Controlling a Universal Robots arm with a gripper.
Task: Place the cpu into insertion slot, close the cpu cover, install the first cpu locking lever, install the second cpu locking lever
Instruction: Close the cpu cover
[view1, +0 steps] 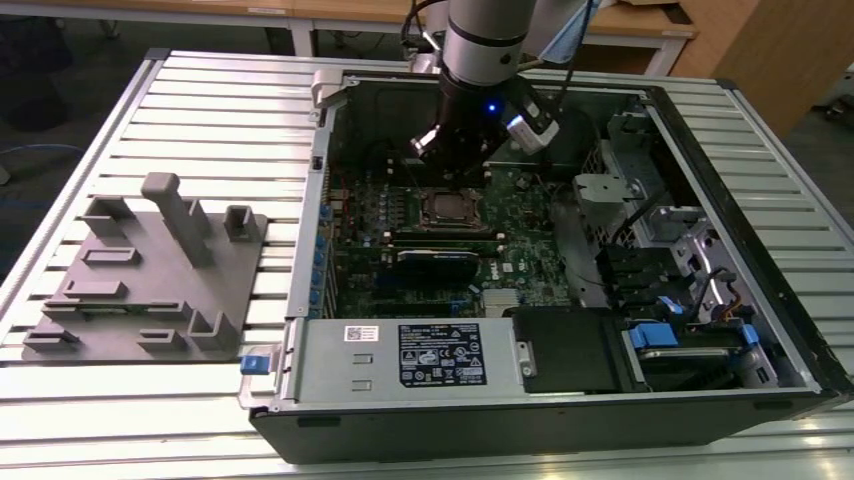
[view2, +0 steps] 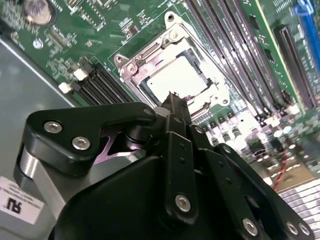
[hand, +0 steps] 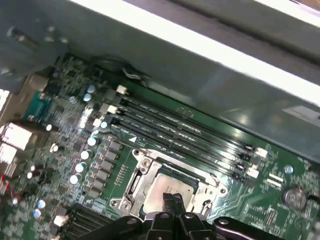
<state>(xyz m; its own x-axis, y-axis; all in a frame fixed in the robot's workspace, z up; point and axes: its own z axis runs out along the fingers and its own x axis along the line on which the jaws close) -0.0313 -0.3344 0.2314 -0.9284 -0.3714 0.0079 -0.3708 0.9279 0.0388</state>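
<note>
The cpu (view2: 179, 79) lies flat in the insertion slot (view1: 449, 209) on the green board, its dull silver top showing in both wrist views. The cpu cover (view2: 145, 62), a silver frame plate, lies down around the cpu (hand: 170, 186). My gripper (view2: 172, 98) hangs just above the near edge of the slot, its two black fingers (hand: 169, 201) pressed together with nothing between them. In the exterior view the gripper (view1: 451, 152) stands inside the open computer case, just behind the slot. I cannot tell how the locking levers stand.
Long black memory sticks (hand: 185, 135) run beside the slot. The case walls (view1: 323, 160) ring the board, with a drive cage (view1: 641, 230) at the exterior view's right and a power supply (view1: 427, 355) in front. A grey fixture (view1: 147, 270) lies on the slatted table at the left.
</note>
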